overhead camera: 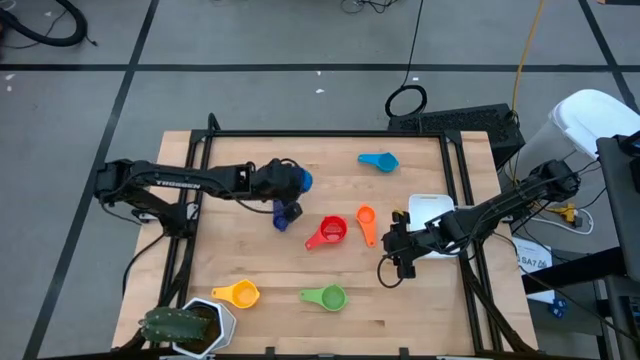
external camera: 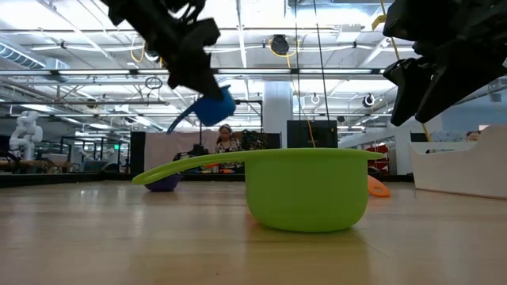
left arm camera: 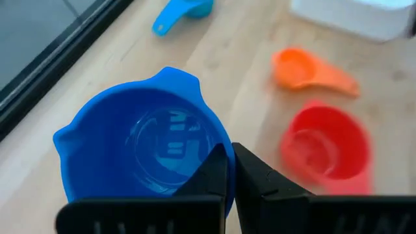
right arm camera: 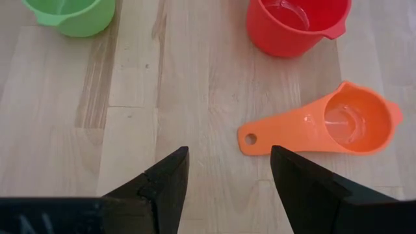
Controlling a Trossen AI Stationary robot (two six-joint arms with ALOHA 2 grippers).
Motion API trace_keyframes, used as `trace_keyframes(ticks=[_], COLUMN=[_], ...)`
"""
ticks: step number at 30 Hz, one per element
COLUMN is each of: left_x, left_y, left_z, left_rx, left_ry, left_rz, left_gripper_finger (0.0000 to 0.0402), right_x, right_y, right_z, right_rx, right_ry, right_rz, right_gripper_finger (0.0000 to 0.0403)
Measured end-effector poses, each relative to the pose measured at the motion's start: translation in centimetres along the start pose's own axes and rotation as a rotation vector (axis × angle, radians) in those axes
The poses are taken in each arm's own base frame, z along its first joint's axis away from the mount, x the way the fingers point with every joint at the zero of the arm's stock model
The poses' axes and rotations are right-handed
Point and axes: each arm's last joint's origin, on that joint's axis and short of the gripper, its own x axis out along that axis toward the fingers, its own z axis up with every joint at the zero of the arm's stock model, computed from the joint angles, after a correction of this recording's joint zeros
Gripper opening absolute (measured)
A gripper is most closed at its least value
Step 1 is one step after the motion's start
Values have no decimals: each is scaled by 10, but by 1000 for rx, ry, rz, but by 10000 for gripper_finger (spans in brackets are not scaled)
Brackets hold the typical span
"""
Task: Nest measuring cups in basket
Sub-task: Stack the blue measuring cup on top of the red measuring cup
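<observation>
My left gripper (overhead camera: 290, 187) is over the table's middle left, shut on a blue measuring cup (left arm camera: 140, 146) that is held up in the air (external camera: 214, 107). A dark blue cup (overhead camera: 283, 215) stands on the table just below it. The red cup (overhead camera: 328, 232), orange cup (overhead camera: 366, 222), light blue cup (overhead camera: 378, 160), yellow cup (overhead camera: 237, 293) and green cup (overhead camera: 326, 297) lie apart on the table. My right gripper (right arm camera: 227, 162) is open above the wood, just short of the orange cup's handle end (right arm camera: 250, 138). The white basket (overhead camera: 430, 208) sits behind the right arm, partly hidden. My left gripper holds the blue cup by its rim wall (left arm camera: 218, 153), one finger inside the bowl and one outside. The fingers come from the table's left, slanting down. The cup is lifted clear and tilted, its handle (external camera: 178, 123) hanging free below.
A white hexagonal pot with a green plant (overhead camera: 190, 325) stands at the near left corner. A black frame (overhead camera: 465, 180) runs along the table's sides. Bare wood lies between the cups in the middle. A person shows far off in the room (external camera: 227, 141).
</observation>
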Motion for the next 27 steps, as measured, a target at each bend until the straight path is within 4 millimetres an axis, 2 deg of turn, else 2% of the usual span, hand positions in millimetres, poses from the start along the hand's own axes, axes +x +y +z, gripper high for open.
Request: trace_keyframes(ticks=[5, 10, 20, 27], left_x=[-11, -12, 12, 20], left_y=[-18, -31, -58, -79], left_z=[14, 14, 5, 27], left_rx=[-10, -48, -135, -151], left_ry=[-54, -49, -16, 62], left_rz=[-54, -87, -132, -101], left_gripper_finger=[7, 7, 7, 7], right_x=[0, -2, -2, 0], right_y=[0, 3, 2, -4], right_z=[6, 20, 23, 22], right_rx=[-40, -105, -144, -133], right_ry=[-74, -220, -242, -209], right_rz=[-45, -34, -41, -63], right_gripper_finger=[210, 210, 210, 210])
